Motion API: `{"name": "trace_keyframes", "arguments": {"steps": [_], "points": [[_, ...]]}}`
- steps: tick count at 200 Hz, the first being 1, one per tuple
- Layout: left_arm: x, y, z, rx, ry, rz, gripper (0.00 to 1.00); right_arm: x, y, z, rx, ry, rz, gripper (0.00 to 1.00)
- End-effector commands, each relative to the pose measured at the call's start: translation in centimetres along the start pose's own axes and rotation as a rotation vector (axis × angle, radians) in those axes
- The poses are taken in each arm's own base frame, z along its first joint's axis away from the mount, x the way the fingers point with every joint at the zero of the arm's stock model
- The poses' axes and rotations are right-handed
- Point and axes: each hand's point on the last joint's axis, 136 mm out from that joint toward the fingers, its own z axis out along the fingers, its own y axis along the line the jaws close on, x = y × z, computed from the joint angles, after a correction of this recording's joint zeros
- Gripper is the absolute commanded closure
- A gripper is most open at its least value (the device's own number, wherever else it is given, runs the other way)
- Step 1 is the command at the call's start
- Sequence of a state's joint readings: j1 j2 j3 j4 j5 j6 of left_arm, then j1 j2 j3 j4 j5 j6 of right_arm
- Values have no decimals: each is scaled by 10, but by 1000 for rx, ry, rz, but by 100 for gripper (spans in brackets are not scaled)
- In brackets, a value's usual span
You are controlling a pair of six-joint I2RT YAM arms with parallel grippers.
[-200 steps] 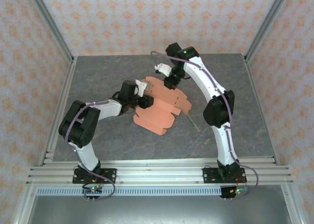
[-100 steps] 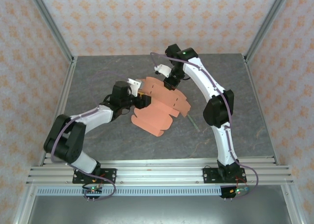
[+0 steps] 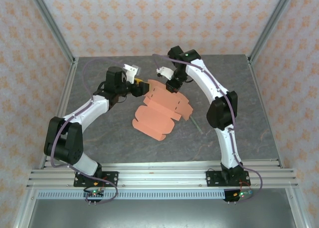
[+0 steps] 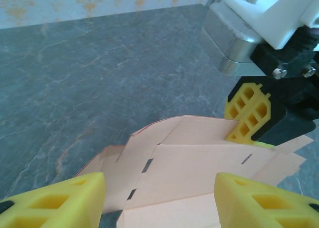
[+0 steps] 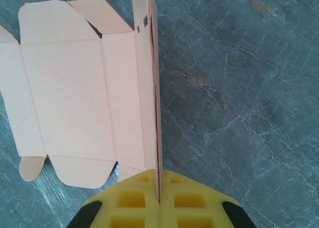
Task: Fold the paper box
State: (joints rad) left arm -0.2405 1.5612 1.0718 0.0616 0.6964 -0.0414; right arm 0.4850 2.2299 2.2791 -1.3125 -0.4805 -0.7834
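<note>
Salmon-orange card, the paper box (image 3: 158, 112) lies as a die-cut sheet near the middle of the grey marbled surface (image 3: 99, 133) in the top external view, most of it flat, its far edge raised where the right pincer (image 3: 172, 86) meets it. The left pincer (image 3: 139, 84) sits just beside the sheet's far-left corner, and a thin grey stick (image 3: 195, 123) lies by the sheet's right side. From the left wrist, the left pincer (image 4: 159, 190) has its two yellow fingers (image 4: 60, 203) spread wide apart with nothing gripped between them; the paper box (image 4: 189, 163) spreads out beyond them on the surface (image 4: 99, 78), showing crease lines and small slots, and the right pincer (image 4: 251, 113) comes down onto the sheet's far right part. From the right wrist, the right pincer (image 5: 158, 198) is closed together on a thin upturned flap of the paper box (image 5: 70, 98), which stands on edge between the yellow pads, while the other panels and rounded tabs lie flat to the left on the surface (image 5: 239, 88).
</note>
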Motion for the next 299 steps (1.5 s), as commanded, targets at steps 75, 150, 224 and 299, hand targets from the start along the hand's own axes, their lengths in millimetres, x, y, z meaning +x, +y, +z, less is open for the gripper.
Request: {"name": "trace_keyframes", "arguments": {"steps": [75,150,224,299], "points": [[-12,-5,19,95,92,33,39,-9,13,-33,3,-74,-38,100],[-17,-32,11,234,74,52,53,-17,10,-33,4,-91,0,100],[1,-46,29,296,114,49,55,-30,15,-33,-41,-141,31,100],[4,-43,25,243,128,76,52,-22,11,-32,-23,-111,38,100]]}}
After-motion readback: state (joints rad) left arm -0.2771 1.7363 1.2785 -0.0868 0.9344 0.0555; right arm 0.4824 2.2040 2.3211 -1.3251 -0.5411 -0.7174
